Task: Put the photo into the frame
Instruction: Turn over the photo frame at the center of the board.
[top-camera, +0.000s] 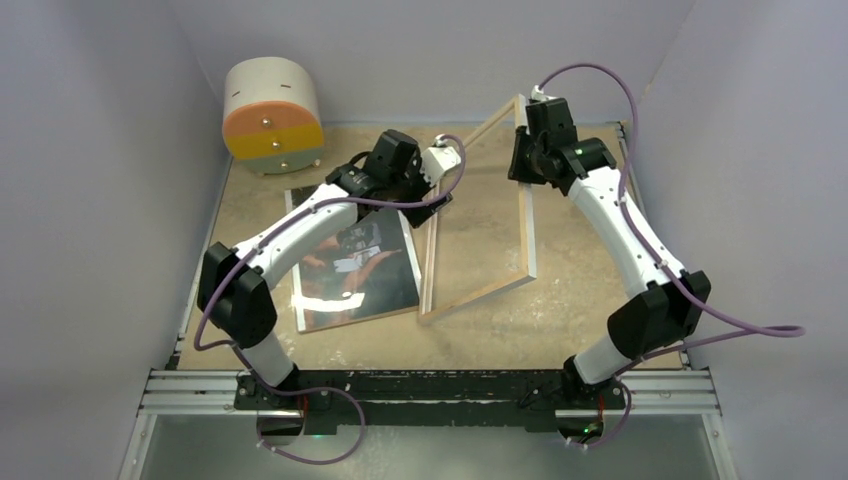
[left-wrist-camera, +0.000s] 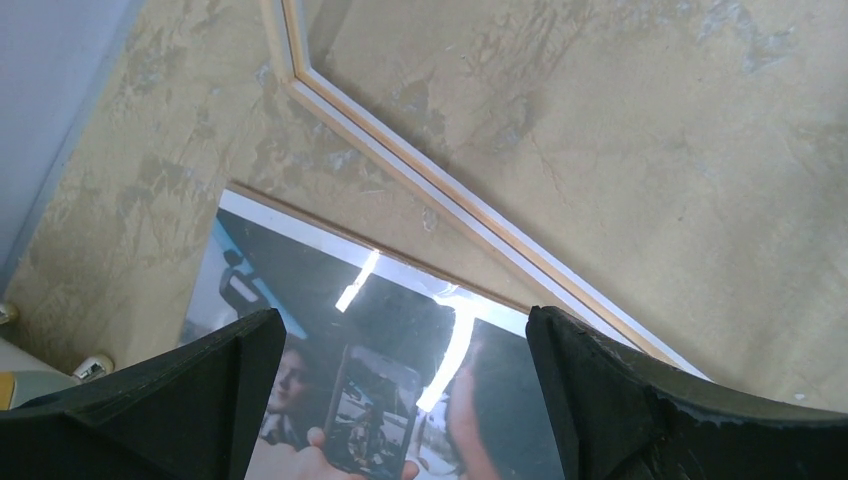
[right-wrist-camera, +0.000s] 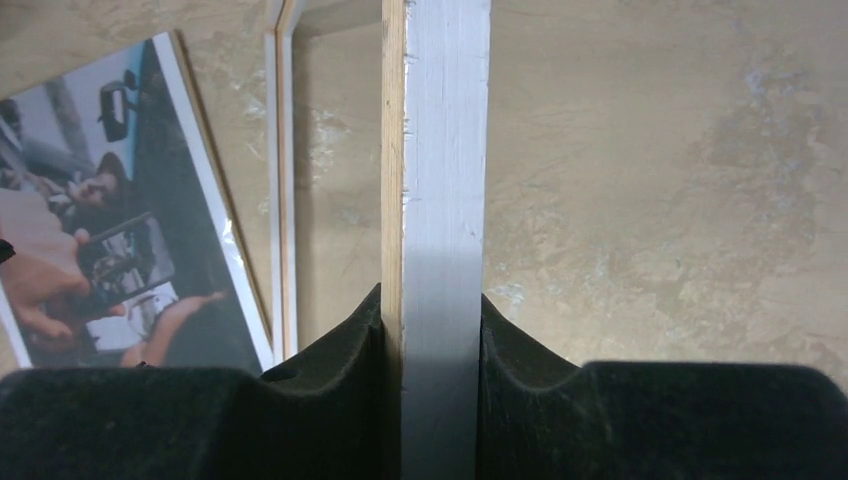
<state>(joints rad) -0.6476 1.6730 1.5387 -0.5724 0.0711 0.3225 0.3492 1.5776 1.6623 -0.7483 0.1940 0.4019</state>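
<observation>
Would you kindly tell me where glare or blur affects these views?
Top external: a white glare patch on the photo, lower-left corner; left wrist: bright streaks cross its gloss; right wrist: the frame rail looks soft, shadowed low down.

You get no readable text, label or number anywhere; the photo (top-camera: 355, 270) at 9 o'clock shows no legible lettering.

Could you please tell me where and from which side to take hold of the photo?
Probably its far short edge, approached from the far side at a low angle. The photo lies flat and face up, so only a thin edge offers a pinch; the open left claw is above that end, and the frame crowds the right edge.
</observation>
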